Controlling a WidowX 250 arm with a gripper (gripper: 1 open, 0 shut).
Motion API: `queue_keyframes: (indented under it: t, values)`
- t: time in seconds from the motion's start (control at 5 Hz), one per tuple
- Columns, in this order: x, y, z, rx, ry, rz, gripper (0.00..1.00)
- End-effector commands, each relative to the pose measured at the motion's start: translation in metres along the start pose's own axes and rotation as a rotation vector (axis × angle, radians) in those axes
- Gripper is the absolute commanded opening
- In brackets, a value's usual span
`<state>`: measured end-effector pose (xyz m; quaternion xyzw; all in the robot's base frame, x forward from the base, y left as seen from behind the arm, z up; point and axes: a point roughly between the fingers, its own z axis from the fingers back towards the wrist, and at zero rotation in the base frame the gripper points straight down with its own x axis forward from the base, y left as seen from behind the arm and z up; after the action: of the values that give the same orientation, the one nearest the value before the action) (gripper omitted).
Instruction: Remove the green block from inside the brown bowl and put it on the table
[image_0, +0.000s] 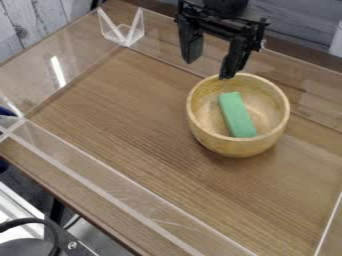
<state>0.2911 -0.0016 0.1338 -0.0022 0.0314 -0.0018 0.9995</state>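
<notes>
Green block lying in lt. tan wooden bowl on brown wood-grain table; blk. robot gripper open, just above bowl's far rim.

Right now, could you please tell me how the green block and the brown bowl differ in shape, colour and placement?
The green block is a long, straight-edged bar, while the brown bowl is round with a curved rim. The block is bright green; the bowl is light tan. The block lies inside the bowl, whereas the bowl sits on the wooden table. Both look plain and unmarked.
</notes>
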Motion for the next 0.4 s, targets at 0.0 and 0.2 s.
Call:
queue_keyframes:
  t: [0.0, 0.2]
  values:
    - [-0.0023, -0.0094, -0.0033, 0.008, 0.001, 0.004, 1.00]
    - [-0.0060, -0.0095, -0.0089, 0.000, -0.012, 0.024, 1.00]
